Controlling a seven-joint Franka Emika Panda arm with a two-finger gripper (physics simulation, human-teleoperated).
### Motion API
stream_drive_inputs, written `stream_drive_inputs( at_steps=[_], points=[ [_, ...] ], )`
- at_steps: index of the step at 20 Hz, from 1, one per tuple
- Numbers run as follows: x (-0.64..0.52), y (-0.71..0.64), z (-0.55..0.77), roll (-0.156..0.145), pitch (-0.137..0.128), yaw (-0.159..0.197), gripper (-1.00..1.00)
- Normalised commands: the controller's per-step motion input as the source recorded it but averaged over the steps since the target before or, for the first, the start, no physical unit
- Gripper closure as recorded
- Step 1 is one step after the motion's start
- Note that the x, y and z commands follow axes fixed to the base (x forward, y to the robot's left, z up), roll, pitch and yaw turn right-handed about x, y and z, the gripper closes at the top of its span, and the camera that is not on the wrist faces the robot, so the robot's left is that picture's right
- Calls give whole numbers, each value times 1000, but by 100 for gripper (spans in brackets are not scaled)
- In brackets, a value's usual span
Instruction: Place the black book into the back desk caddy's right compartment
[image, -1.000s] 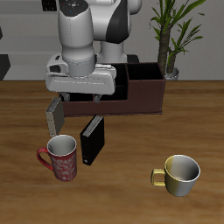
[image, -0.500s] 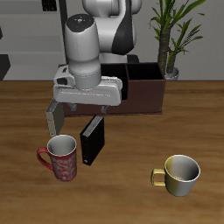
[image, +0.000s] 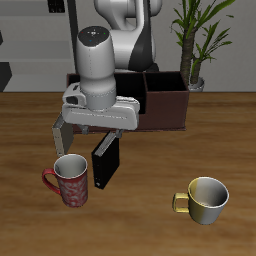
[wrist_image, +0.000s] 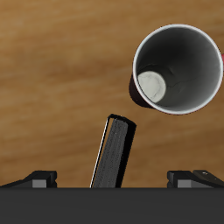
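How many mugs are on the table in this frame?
2. A red patterned mug stands near the table's front edge, right beside the upright black book. A yellow-olive mug stands apart, farther along the front edge. The robot arm could hide something behind it.

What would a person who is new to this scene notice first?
First, the big white robot arm, low over the table's middle, its gripper right above the upright black book. Next to the book stands a red patterned mug, and a yellow-green mug sits apart near the front edge. The back desk caddy lies behind.
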Motion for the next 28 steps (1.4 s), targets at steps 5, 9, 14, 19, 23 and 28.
stream_drive_inputs(
  at_steps=[5,9,14,19,23,28],
  points=[
    [16,-141,-280,-22,29,-34,-100],
    [-9,-26,-217,-6,21,8,-100],
    [-58,129,-189,18,-3,16,-100],
    [8,5,-98,-11,8,-17,-100],
    [1,-93,-175,-10,22,-13,-100],
    [-34,-9,-167,1,20,-21,-100]
  ],
)
